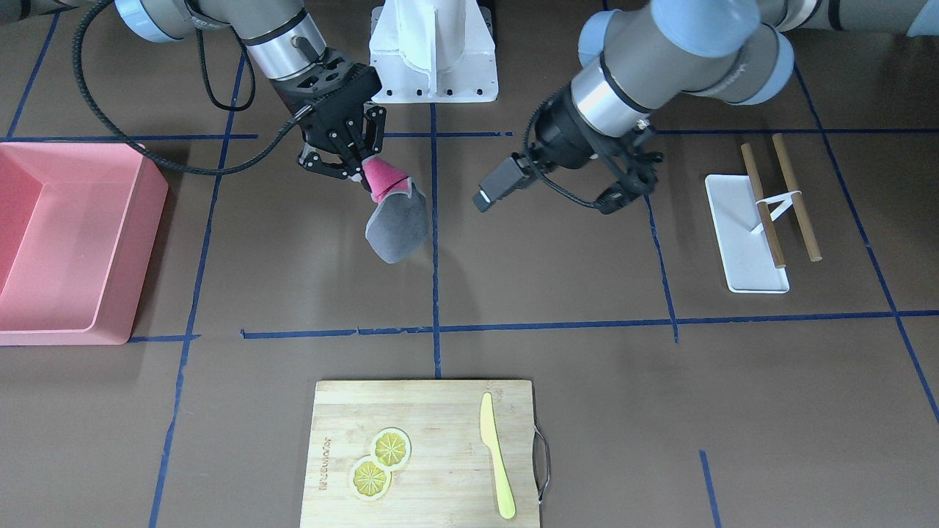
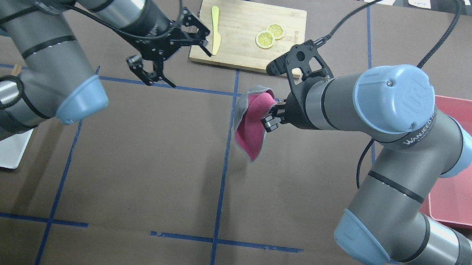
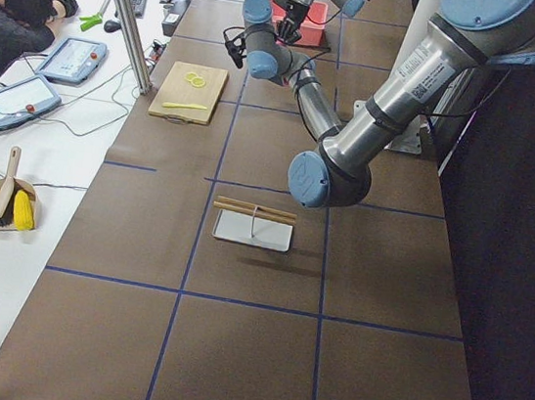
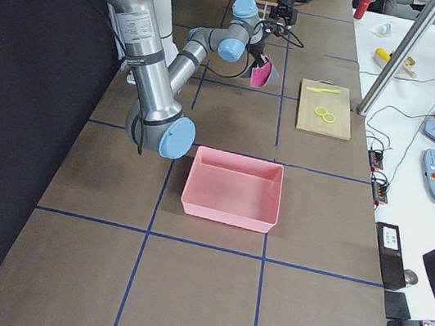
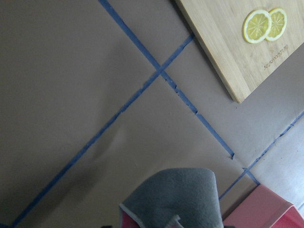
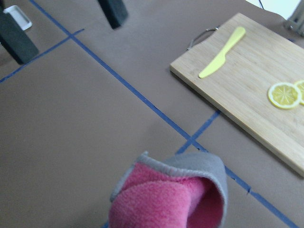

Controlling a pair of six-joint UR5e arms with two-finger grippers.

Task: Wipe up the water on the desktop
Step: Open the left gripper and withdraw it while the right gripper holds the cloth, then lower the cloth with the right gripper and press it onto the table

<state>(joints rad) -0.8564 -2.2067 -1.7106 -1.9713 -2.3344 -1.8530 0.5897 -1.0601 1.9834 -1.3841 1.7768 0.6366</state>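
Observation:
The desktop (image 1: 557,279) is a matte brown tabletop crossed by blue tape lines (image 2: 147,162). I can make out no water on it. My right gripper (image 1: 359,172) is shut on a folded cloth (image 1: 396,216), pink inside and grey outside. The cloth hangs above the desktop by the middle tape line (image 2: 251,123). It fills the bottom of the right wrist view (image 6: 175,194) and shows in the left wrist view (image 5: 175,194). My left gripper (image 2: 183,63) is open and empty, across the tape line from the cloth (image 1: 623,187).
A pink bin (image 1: 73,242) stands at the robot's right. A bamboo cutting board (image 1: 425,455) with a yellow knife (image 1: 497,455) and two lemon slices (image 1: 381,462) lies at the far edge. A white tray (image 1: 733,220) with chopsticks is at the robot's left.

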